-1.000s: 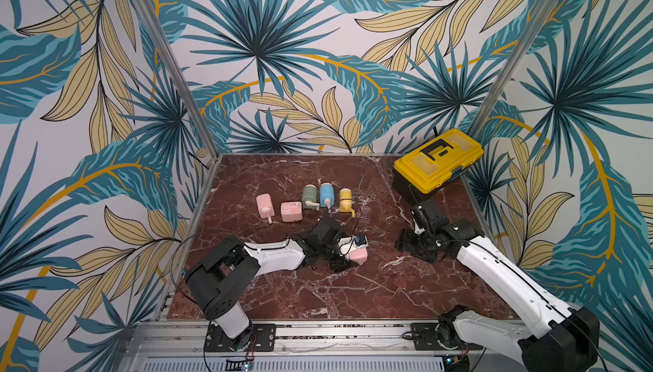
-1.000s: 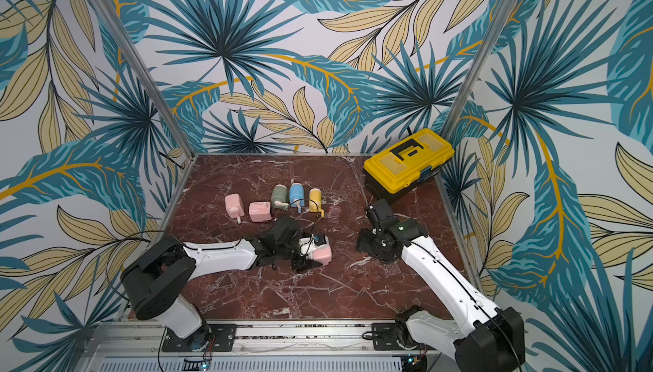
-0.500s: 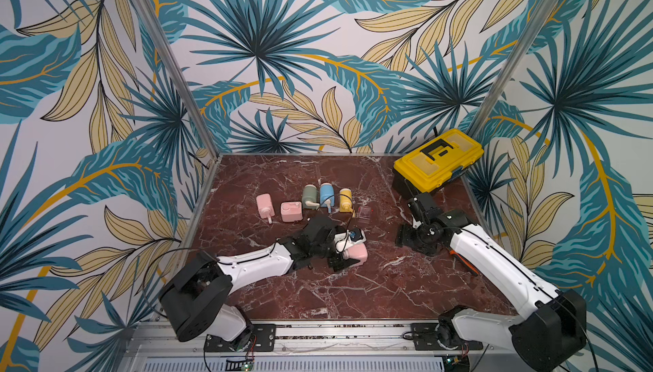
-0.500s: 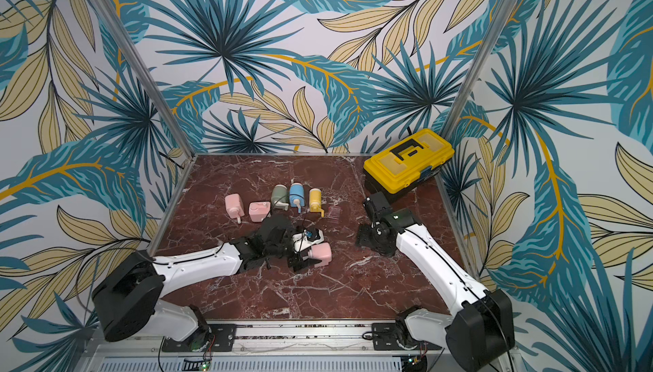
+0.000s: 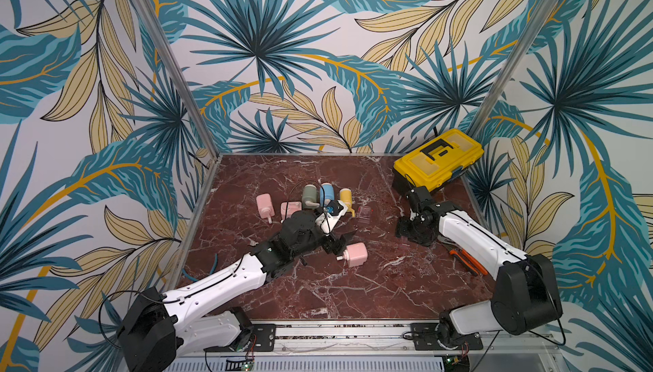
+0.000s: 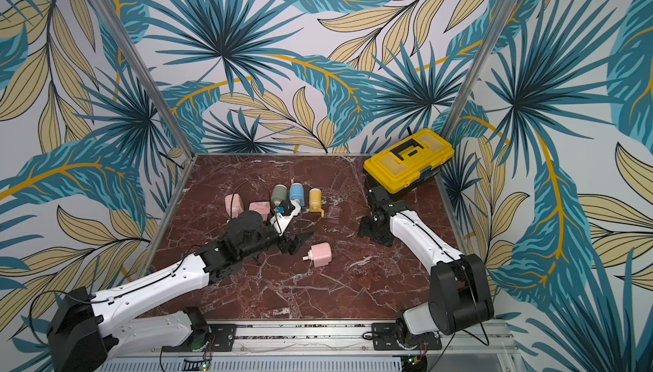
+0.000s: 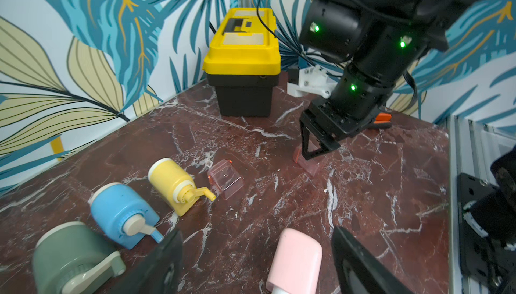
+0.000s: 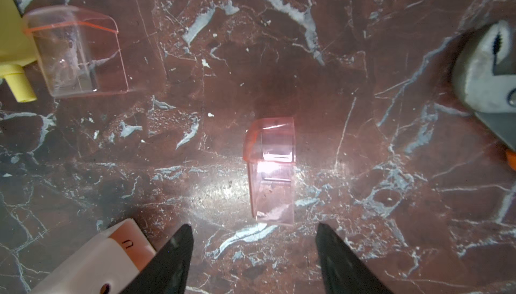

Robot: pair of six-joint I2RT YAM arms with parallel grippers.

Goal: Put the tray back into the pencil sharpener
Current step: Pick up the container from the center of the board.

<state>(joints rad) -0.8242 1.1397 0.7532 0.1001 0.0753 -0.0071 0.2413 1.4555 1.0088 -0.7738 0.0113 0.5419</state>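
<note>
The tray [image 8: 272,172], a small pink see-through piece, lies flat on the marble table [image 5: 318,292], well apart from the pink pencil sharpener [image 5: 355,254] that rests on its side near the middle. The right gripper [image 8: 253,227] points down at it, its 2 fingers spread wider than the tray. In the right wrist view, the fingertips sit level with the tray's near end, 1 to each side. They do not touch it.

The left gripper [image 5: 341,241] reaches high over the table with its fingers also spread and nothing between the pads. The pink sharpener lies well below its tips, with its white stub end turned toward them.

A 2nd, clearer tray [image 7: 224,179] sits just beside the crank of the yellow sharpener [image 5: 345,197]. That one lines up with a blue sharpener [image 5: 327,193] and a green sharpener [image 5: 309,195], and 2 more pink ones lie farther left. A yellow toolbox [image 5: 438,161] stands in the far right corner, and orange-handled pliers [image 5: 466,260] lie by the right arm.
</note>
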